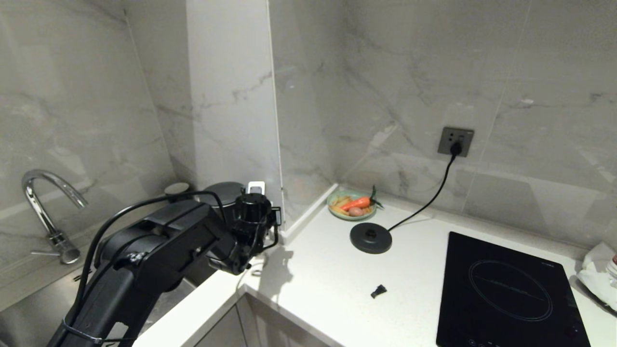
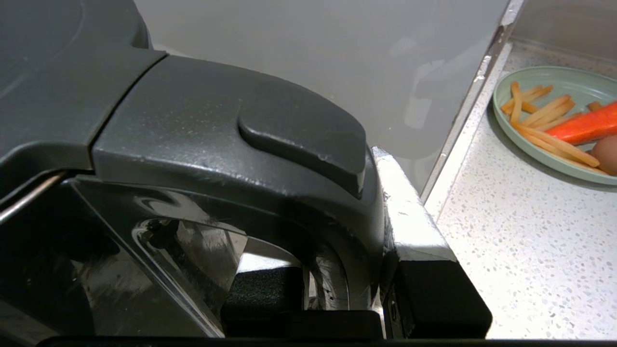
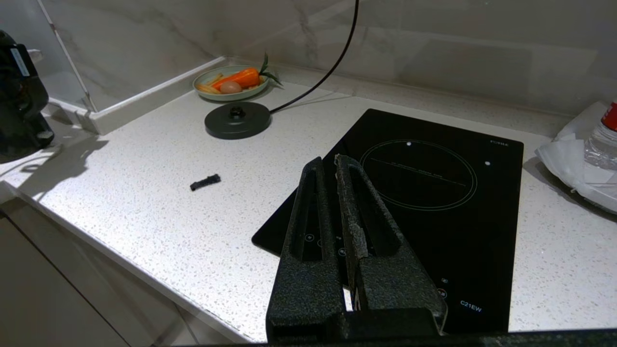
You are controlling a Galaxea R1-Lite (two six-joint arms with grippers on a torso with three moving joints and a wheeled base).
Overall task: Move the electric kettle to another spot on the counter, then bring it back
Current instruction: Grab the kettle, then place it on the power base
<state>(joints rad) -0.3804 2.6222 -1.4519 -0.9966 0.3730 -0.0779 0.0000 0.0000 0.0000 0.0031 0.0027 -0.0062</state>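
While the electric kettle [image 2: 193,159] stood on the surface [image 1: 313,270] in the corner left of the marble pillar, away from its base disc [image 1: 370,238], its handle was clasped by the left hand [image 2: 337,289]. The right hand [image 3: 335,193] was kept clenched, empty, over the cooktop [image 3: 424,202]. If lifted by so narrow a hold on glossy plastic, the kettle could be swung against the pillar.

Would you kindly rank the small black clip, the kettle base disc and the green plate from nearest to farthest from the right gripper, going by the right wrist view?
From the right gripper, parked over the cooktop's near edge:
1. Small black clip, loose on the counter.
2. Kettle base disc, farther back, corded.
3. Green plate, behind the disc in the corner.
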